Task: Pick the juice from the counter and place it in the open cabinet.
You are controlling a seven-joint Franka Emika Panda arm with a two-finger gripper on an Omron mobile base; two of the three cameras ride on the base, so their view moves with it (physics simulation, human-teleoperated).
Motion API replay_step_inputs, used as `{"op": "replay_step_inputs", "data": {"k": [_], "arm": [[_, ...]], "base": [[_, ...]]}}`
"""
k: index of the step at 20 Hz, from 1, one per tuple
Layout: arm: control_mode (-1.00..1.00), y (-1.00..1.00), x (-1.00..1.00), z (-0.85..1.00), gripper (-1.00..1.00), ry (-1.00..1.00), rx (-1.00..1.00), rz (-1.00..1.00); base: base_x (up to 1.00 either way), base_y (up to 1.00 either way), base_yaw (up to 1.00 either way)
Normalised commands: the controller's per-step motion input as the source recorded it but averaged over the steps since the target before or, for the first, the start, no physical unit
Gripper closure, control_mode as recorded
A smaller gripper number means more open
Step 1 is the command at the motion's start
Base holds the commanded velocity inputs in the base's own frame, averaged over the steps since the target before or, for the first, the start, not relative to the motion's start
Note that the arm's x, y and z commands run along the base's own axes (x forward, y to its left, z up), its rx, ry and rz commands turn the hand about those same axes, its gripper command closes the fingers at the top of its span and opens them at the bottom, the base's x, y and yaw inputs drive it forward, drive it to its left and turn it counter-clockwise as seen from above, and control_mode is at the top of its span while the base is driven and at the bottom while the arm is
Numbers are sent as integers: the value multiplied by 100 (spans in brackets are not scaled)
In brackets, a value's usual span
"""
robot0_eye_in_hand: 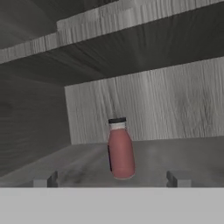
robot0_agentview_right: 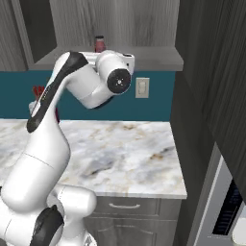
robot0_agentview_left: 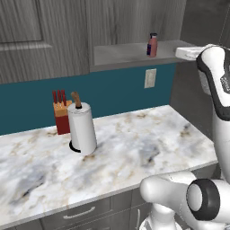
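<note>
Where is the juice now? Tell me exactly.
The juice stands upright on the grey shelf of the open cabinet, toward its right in the left base view, apart from the open gripper.

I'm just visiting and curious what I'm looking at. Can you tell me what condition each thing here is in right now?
Small reddish-pink juice bottle with dark cap: upright on the shelf, capped, not held.
Dark grey wood-grain open cabinet: open, grey shelf showing.
End effector: open, fingertips apart on either side of the bottle.
White paper towel roll: upright on the white-grey marble counter.
Red knife block: upright, behind the roll.
</note>
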Motion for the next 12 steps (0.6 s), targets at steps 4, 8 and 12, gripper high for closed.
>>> {"op": "replay_step_inputs", "data": {"k": [4, 8, 12], "arm": [[-100, 13, -65, -4, -100, 2, -2, -23], [-100, 9, -59, -4, -100, 2, -3, -14], [-100, 13, -37, -9, -100, 0, -4, -3]], "base": [[0, 0, 0], [0, 0, 0], [0, 0, 0]]}}
